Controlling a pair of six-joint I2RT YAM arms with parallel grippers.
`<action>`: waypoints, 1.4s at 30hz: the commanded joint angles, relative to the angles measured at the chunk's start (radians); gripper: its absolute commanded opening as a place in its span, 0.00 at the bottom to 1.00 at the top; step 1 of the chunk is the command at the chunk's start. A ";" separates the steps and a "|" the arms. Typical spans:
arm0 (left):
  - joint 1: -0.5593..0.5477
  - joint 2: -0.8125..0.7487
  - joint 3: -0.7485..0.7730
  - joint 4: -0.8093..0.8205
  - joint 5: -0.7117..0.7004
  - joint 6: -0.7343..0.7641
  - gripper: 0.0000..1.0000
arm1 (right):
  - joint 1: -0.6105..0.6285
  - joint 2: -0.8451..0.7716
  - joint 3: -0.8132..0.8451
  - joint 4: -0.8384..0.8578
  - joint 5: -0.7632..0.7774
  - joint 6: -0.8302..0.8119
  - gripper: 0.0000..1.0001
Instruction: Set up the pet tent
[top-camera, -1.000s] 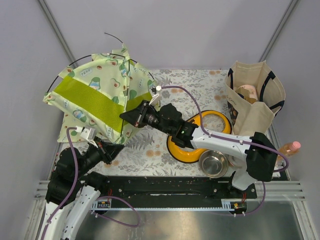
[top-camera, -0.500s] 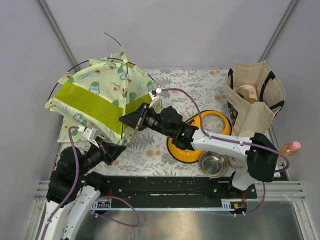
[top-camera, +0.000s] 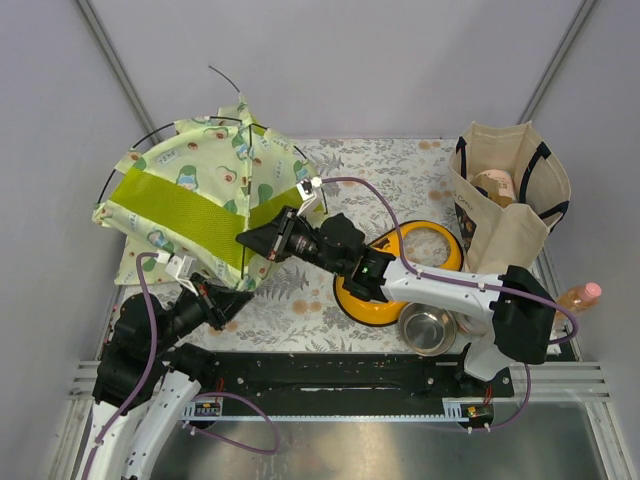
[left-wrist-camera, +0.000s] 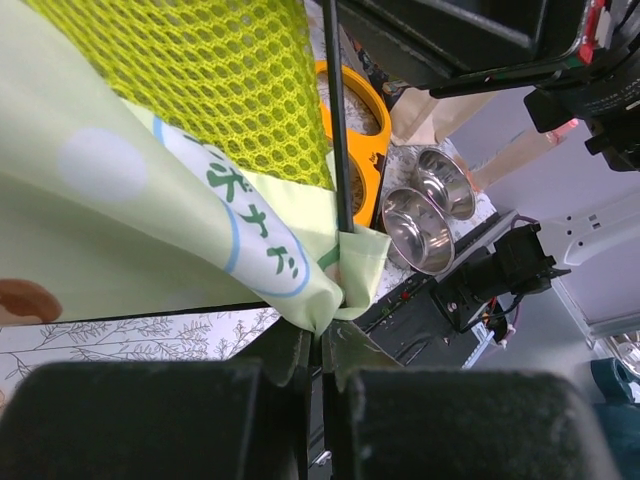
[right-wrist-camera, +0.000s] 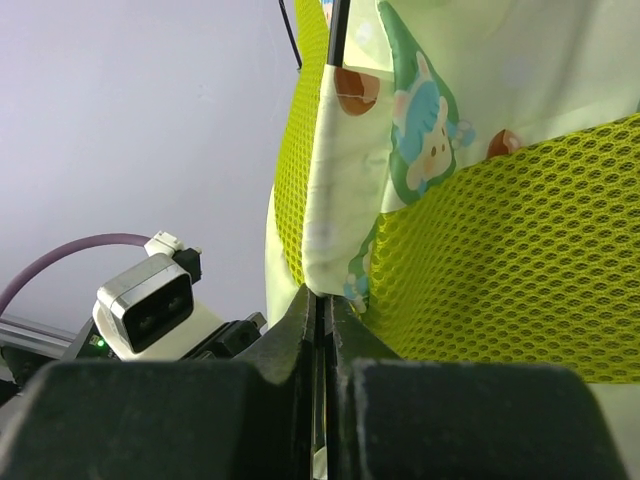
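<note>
The pet tent (top-camera: 190, 190), pale green avocado print with lime mesh panels and thin black poles, is lifted over the table's back left. My left gripper (top-camera: 237, 298) is shut on its lowest fabric corner. In the left wrist view that gripper (left-wrist-camera: 322, 335) pinches the corner of the tent (left-wrist-camera: 150, 200), right where a black pole (left-wrist-camera: 335, 150) ends. My right gripper (top-camera: 245, 240) is shut on the tent's near right edge. The right wrist view shows this gripper (right-wrist-camera: 322, 300) clamped on a fold of the tent (right-wrist-camera: 330, 200) beside a mesh panel (right-wrist-camera: 500, 260).
A flat avocado-print mat (top-camera: 128, 266) lies under the tent. The orange feeder (top-camera: 428, 238) and a steel bowl (top-camera: 427, 327) sit under my right arm. A canvas tote bag (top-camera: 505, 200) stands back right, with a bottle (top-camera: 580, 297) at the right edge.
The tent has swung slightly, its left side dropping and its mesh panel shifting toward the near left. My right gripper moved a little toward the near side with it. The left arm has stayed put.
</note>
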 joint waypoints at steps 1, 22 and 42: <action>-0.009 -0.003 0.018 0.072 0.150 -0.015 0.00 | -0.010 0.048 0.040 0.003 0.166 -0.073 0.00; -0.009 -0.133 0.116 0.016 -0.143 -0.012 0.79 | -0.008 0.091 -0.061 0.015 0.008 -0.227 0.00; -0.009 0.066 0.219 -0.011 -0.586 0.041 0.84 | -0.002 -0.160 -0.170 -0.446 0.226 -0.556 0.78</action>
